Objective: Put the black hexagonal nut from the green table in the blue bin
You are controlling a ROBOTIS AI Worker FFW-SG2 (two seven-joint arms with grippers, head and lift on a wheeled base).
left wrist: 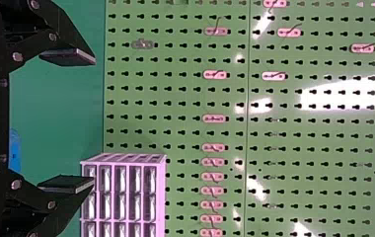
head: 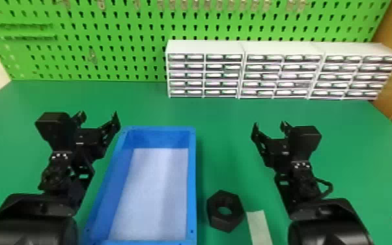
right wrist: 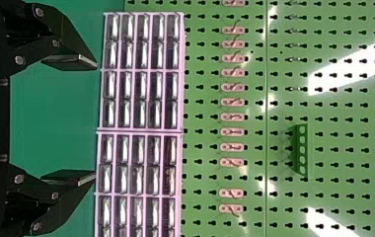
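Black nut (head: 226, 222) beside blue bin (head: 156, 195), left claw (head: 99, 117) gaping empty, right claw (head: 269, 125) likewise

We see bright, fairly even light over the green table (head: 140, 107), with a soft shadow along the right side of the blue bin (head: 192, 182) and greyer bands across its pale floor. Hard white glare breaks up the pegboard (left wrist: 318, 148) in both wrist views, and the drawer fronts (head: 221, 75) shine. The lamps probably hang above, though we can't be certain.
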